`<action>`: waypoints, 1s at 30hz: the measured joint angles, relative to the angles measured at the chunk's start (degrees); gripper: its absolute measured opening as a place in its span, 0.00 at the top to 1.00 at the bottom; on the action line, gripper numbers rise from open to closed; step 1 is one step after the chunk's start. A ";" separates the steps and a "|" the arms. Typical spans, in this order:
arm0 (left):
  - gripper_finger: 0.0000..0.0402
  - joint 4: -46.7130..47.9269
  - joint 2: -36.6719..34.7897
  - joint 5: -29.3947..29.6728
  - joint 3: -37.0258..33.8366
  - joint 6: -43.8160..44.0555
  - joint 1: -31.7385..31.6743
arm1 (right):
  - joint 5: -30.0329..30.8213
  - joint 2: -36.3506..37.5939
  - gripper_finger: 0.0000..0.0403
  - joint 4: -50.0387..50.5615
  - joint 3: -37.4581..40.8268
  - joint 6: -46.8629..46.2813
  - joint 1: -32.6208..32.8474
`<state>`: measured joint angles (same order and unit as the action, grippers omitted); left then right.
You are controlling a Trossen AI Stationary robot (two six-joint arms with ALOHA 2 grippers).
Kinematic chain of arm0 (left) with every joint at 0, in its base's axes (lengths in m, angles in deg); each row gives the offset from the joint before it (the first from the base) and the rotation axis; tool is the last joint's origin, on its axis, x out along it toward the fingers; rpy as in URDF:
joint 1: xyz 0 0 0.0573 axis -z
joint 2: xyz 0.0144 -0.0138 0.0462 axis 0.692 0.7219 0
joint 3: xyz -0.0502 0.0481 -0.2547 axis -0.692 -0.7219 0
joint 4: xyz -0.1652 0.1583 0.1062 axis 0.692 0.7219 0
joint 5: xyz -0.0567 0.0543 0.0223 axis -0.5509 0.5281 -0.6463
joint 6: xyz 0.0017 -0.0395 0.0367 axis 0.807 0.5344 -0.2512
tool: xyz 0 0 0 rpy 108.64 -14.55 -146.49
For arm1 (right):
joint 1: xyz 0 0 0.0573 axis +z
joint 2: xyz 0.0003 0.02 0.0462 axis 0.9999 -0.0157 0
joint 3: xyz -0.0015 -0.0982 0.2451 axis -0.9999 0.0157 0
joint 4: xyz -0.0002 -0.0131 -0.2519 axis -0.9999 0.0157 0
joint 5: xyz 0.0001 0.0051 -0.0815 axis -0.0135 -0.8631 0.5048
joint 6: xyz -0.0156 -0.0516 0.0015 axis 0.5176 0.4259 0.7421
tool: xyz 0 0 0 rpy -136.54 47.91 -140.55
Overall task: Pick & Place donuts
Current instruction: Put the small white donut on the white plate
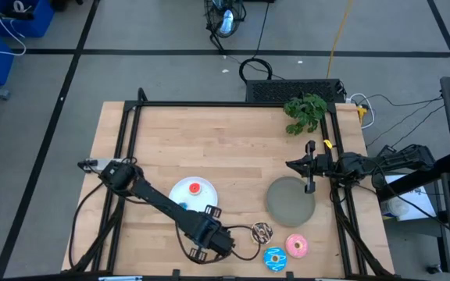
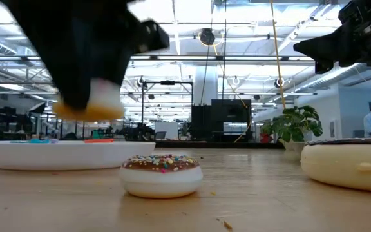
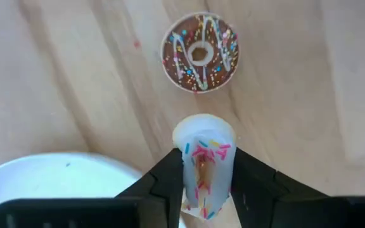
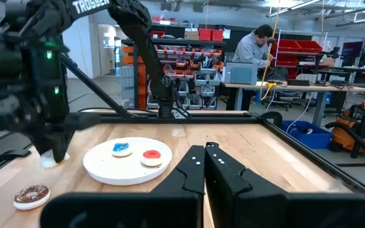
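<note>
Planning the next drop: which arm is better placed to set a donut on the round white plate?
Left. Its pincer grips a white sprinkled toy donut beside the round white plate; the right pincer is shut, empty, over the table near the grey round plate.

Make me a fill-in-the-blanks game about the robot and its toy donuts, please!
1. The left gripper is squeezing a donut with ____ icing.
2. The chocolate donut lies on the bare ____.
3. The white plate holds a blue donut and a ____ one.
4. The right gripper is ____ and holds nothing.

Missing words: white; table; red; shut
</note>
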<state>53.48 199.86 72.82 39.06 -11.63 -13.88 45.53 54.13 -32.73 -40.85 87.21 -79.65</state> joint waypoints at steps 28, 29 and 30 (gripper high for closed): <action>0.59 12.19 -18.46 10.53 -0.06 17.54 0.91 | 0.00 0.00 1.00 -0.34 0.01 -0.02 0.00; 0.59 12.20 -18.46 10.54 -0.20 17.48 0.83 | 0.00 0.00 1.00 -0.34 0.01 -0.02 0.01; 0.59 12.21 -18.46 10.52 -0.36 17.48 0.74 | 0.00 0.00 1.00 -0.34 0.00 -0.02 0.00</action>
<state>65.70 181.39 83.34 38.70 5.85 -13.14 45.53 54.13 -33.07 -40.84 87.19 -79.65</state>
